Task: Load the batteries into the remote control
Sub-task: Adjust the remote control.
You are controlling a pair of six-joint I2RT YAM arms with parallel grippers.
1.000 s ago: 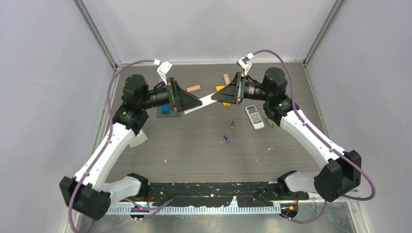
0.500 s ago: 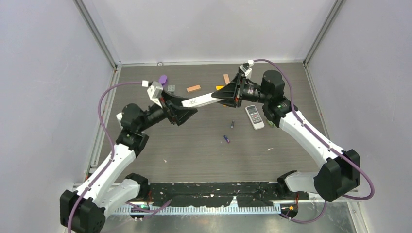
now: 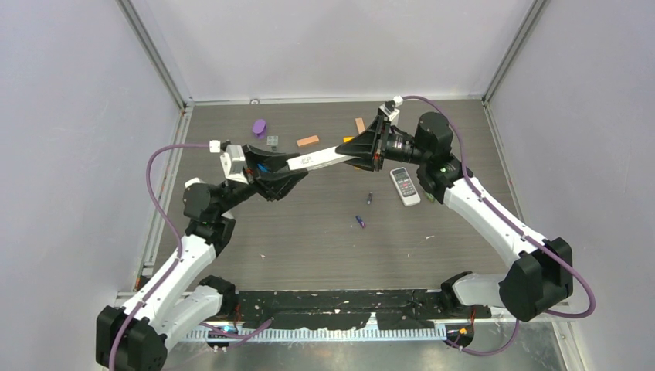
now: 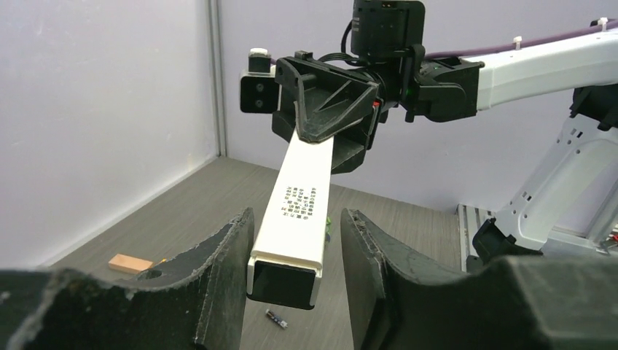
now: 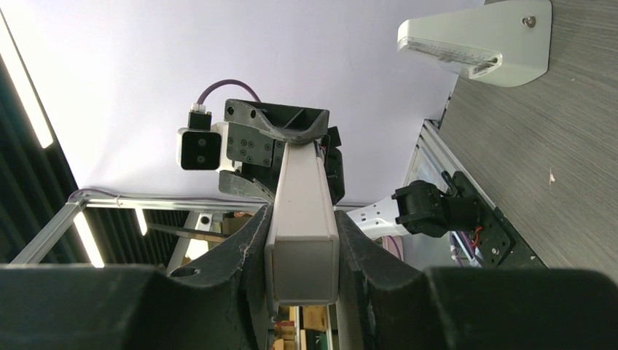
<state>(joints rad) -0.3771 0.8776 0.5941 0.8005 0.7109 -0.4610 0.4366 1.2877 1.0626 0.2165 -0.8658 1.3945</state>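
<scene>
White bar [image 3: 317,160] hangs in mid-air, long axis spanning arm to arm: right fingers [image 5: 248,248] pinch one end, left fingers [image 4: 221,271] spread astride the other, gap showing; batteries [image 3: 360,222] lie on the worktop [image 3: 309,239] below.

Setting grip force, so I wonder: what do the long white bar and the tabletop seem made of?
The white bar looks like smooth, faintly glossy hard plastic: even white faces, crisp edges, printed black text. The tabletop looks like matte grey wood-grain laminate, going by its fine streaks; possibly vinyl.
</scene>
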